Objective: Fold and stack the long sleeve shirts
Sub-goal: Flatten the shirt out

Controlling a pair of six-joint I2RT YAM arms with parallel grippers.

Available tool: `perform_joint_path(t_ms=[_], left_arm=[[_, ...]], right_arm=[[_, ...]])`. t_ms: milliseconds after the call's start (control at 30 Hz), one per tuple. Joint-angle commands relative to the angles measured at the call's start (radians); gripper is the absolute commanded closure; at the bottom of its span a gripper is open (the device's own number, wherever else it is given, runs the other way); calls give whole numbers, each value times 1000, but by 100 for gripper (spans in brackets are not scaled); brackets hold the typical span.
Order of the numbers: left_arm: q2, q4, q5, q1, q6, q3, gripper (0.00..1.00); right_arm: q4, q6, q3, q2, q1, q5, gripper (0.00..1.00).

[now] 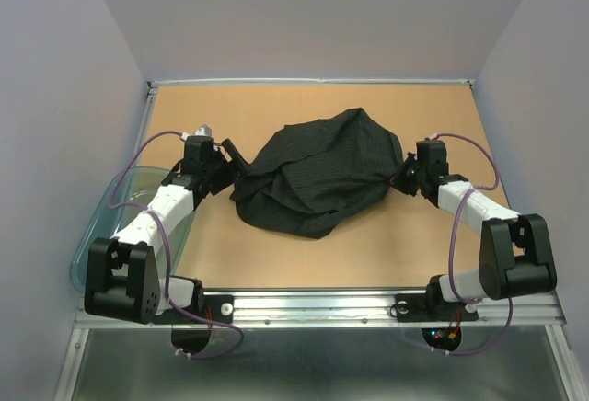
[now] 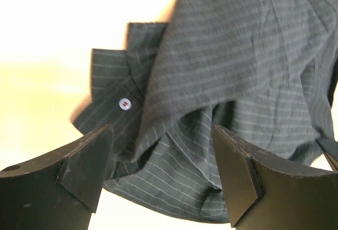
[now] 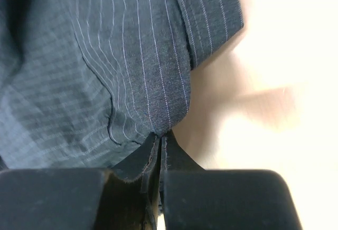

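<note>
The black pinstriped long sleeve shirt (image 1: 317, 176) lies bunched in a rumpled heap at the middle of the table. My left gripper (image 1: 230, 169) is at the shirt's left edge. In the left wrist view it (image 2: 161, 174) is open, its fingers (image 2: 84, 166) wide apart, with striped cloth (image 2: 222, 66) and a cuff with a white button (image 2: 124, 104) just beyond them. My right gripper (image 1: 405, 177) is at the shirt's right edge. In the right wrist view it (image 3: 161, 141) is shut on a fold of the shirt (image 3: 105, 61).
A translucent blue-grey tub (image 1: 101, 222) sits at the table's left edge, under my left arm. The tan table top (image 1: 276, 107) is walled at the back and sides. A metal rail (image 1: 322, 304) runs along the near edge.
</note>
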Motion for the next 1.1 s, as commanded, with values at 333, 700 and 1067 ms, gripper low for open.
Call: perform_joint_path(t_ms=[333,700,1067], left_arm=[[105,-53,-196,-156,213,106,15],[224,-126,-356,-190,231,206,26],[185,-153,-471,-190,170,178,21]], right_arm=[[-128,-145,22,-59,-6,-66,99],[-141,-162,22,-113,-9,-92,99],[-147,-182,36,-127,-9,-110,99]])
